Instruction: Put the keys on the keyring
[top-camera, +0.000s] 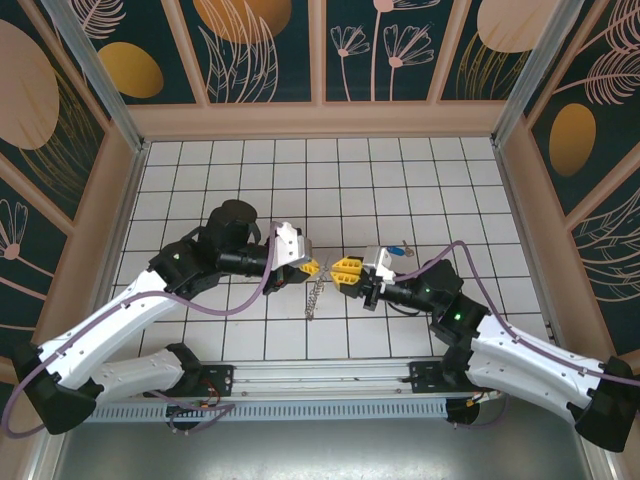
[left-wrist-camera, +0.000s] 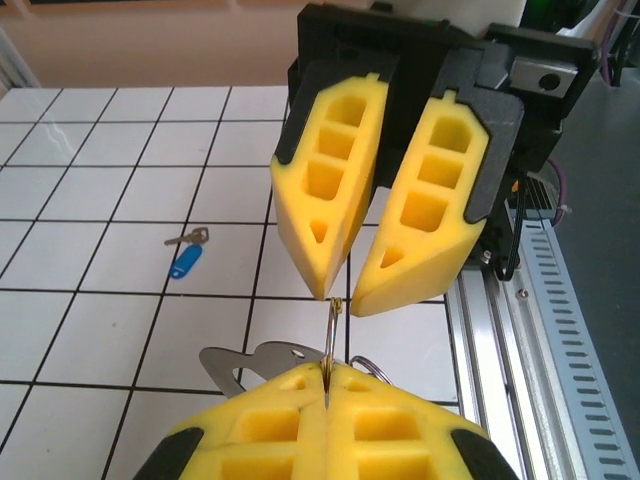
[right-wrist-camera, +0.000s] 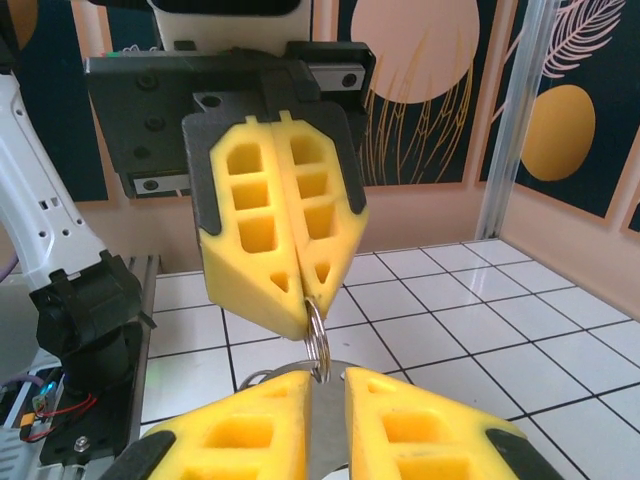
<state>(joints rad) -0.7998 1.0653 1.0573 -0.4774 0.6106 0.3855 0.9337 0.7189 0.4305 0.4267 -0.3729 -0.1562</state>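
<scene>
- Left gripper (left-wrist-camera: 327, 378) is clamped on the keyring (right-wrist-camera: 316, 338), which stands upright.
- Right gripper (left-wrist-camera: 338, 298) is narrowly parted astride the ring's top, gripping nothing evident.
- Key (top-camera: 402, 250) lies on the table (top-camera: 250, 180) behind the right gripper; the right arm is nearer.

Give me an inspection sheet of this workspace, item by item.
Surface: white tiled tabletop with dark grid lines.
Job's things: small key with a blue plastic tag lies flat on a tile, apart from the ring. The silvery metal keyring is held up between the grippers, with its chain hanging below.
Clutter: nothing seen.
Grippers: left gripper is shut on the keyring. The right gripper has its yellow fingers flanking it, grip unclear.
Cables: purple cables loop along both arms.
Surroundings: dark teal floral wall panels and aluminium frame posts.
</scene>
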